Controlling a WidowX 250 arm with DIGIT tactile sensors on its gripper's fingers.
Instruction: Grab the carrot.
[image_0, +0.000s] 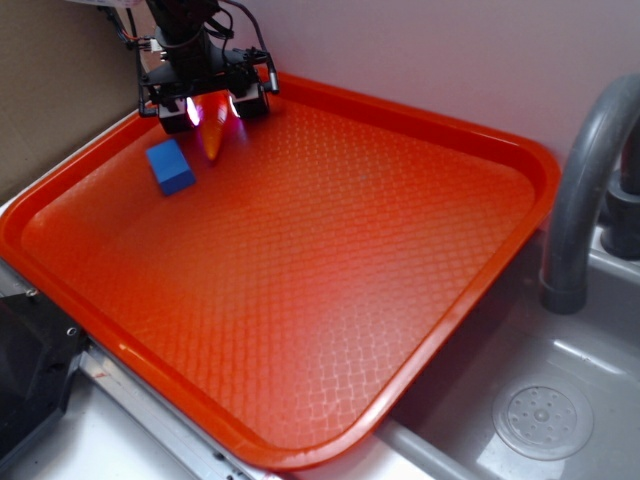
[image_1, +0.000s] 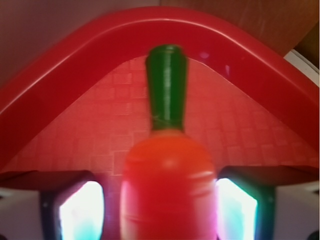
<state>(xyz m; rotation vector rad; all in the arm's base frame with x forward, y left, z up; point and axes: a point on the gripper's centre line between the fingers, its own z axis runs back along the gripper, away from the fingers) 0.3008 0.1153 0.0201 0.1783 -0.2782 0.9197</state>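
The carrot (image_0: 213, 135) lies near the far left corner of the orange tray (image_0: 470, 128), its orange tip pointing toward the front. In the wrist view the carrot (image_1: 167, 190) fills the middle, with its dark green stem aimed at the tray's rim (image_1: 75, 55). My gripper (image_0: 213, 108) stands over it, one lit finger on each side. The gripper (image_1: 160, 210) is open. The right pad (image_1: 235, 210) sits against the carrot's side, while a narrow gap shows between the carrot and the left pad (image_1: 82, 212).
A blue cube block (image_0: 170, 166) rests on the tray just left of the carrot. The tray's raised rim curves close behind the gripper. A grey faucet (image_0: 585, 180) and a sink with a drain (image_0: 543, 420) lie to the right.
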